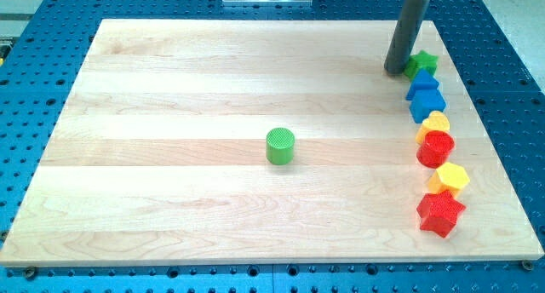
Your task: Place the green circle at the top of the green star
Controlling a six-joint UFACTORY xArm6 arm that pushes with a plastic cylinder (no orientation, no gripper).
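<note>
Two green point(280, 146), two blue point(425, 93), two yellow point(448, 177), two red blocks point(436, 146)

The board point(170, 89) was pale wood with long grain stripes, set on a blue table point(34, 71) dotted with holes. The circle point(280, 146) and star point(421, 65) were bright green. Two blocks point(425, 93) were blue, two yellow point(449, 177), two red point(440, 213). The rod point(407, 33) was dark grey.
</note>
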